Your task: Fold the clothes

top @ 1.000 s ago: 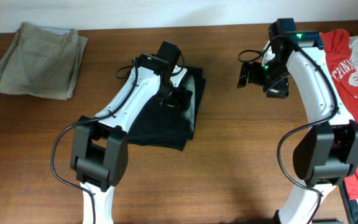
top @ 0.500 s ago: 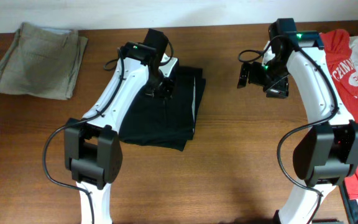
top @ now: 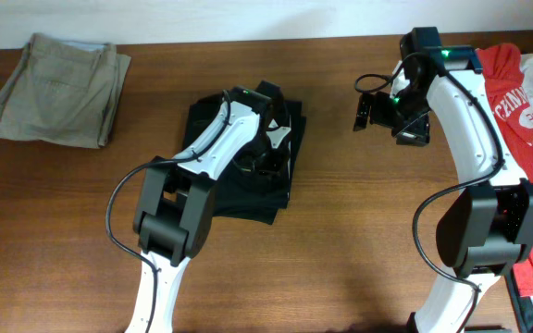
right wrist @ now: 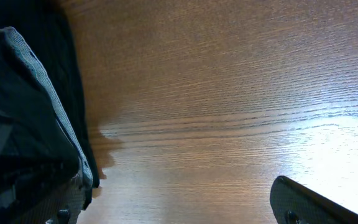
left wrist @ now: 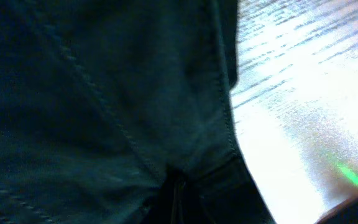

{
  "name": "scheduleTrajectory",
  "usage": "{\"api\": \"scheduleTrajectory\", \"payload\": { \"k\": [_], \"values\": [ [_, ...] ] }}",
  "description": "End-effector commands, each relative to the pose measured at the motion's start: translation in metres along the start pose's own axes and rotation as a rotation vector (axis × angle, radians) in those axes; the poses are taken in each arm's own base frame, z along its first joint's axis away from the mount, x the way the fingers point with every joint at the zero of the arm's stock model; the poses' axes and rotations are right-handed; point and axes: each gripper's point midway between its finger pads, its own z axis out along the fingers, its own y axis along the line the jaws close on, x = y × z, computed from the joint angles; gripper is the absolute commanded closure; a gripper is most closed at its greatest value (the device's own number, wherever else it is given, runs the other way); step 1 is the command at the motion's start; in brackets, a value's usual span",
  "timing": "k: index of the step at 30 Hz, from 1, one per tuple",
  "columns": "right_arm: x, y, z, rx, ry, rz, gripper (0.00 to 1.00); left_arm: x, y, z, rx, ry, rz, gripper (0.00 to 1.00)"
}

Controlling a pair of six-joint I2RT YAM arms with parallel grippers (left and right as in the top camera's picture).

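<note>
Your left gripper point(top: 265, 153) is lost from above under its own arm point(top: 213, 150), against the black trousers point(left wrist: 104, 106); the wrist camera shows blurred dark cloth and some bare table. The red shirt point(top: 512, 65) is cut off at the overhead's right edge.

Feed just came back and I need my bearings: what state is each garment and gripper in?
Black pants: folded, mid-table.
Khaki pants: folded, far left corner.
Red shirt: unfolded, heaped at the right edge.
Left gripper: down on black pants, jaws hidden.
Right gripper: above the table, jaws open, empty.
</note>
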Motion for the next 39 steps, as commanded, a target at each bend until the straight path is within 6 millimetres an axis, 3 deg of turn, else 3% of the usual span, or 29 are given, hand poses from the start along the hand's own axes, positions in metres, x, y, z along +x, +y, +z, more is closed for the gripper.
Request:
{"api": "scheduleTrajectory", "payload": {
  "k": [1,5,17,21,24,25,28,30,34,39],
  "values": [
    [-0.001,-0.002,-0.002,0.007,-0.007,-0.005,0.01,0.009,-0.026,0.012,0.06,0.043,0.024,0.99],
    [-0.001,-0.002,-0.002,0.007,-0.007,-0.005,0.01,0.013,-0.04,0.017,0.057,0.055,0.059,0.99],
    [-0.001,-0.002,-0.002,0.007,-0.007,-0.005,0.01,0.014,-0.038,0.024,0.045,0.062,0.061,0.99],
    [-0.001,-0.002,-0.002,0.007,-0.007,-0.005,0.01,0.009,-0.049,0.001,0.089,0.035,0.063,0.99],
    [-0.001,-0.002,-0.002,0.007,-0.007,-0.005,0.01,-0.006,-0.04,-0.035,0.059,-0.045,0.07,0.99],
    [-0.001,-0.002,-0.002,0.007,-0.007,-0.005,0.01,-0.017,-0.028,-0.056,0.031,-0.107,0.059,0.99],
    [-0.001,-0.002,-0.002,0.007,-0.007,-0.005,0.01,-0.048,0.002,-0.09,0.015,-0.25,0.007,0.99],
    [-0.001,-0.002,-0.002,0.007,-0.007,-0.005,0.01,-0.067,0.015,-0.1,0.019,-0.333,-0.021,0.99],
    [-0.001,-0.002,-0.002,0.007,-0.007,-0.005,0.01,-0.103,0.022,-0.11,0.022,-0.477,0.007,0.99],
    [-0.001,-0.002,-0.002,0.007,-0.007,-0.005,0.01,-0.121,0.008,-0.077,0.03,-0.477,0.049,0.99]
  ]
}}
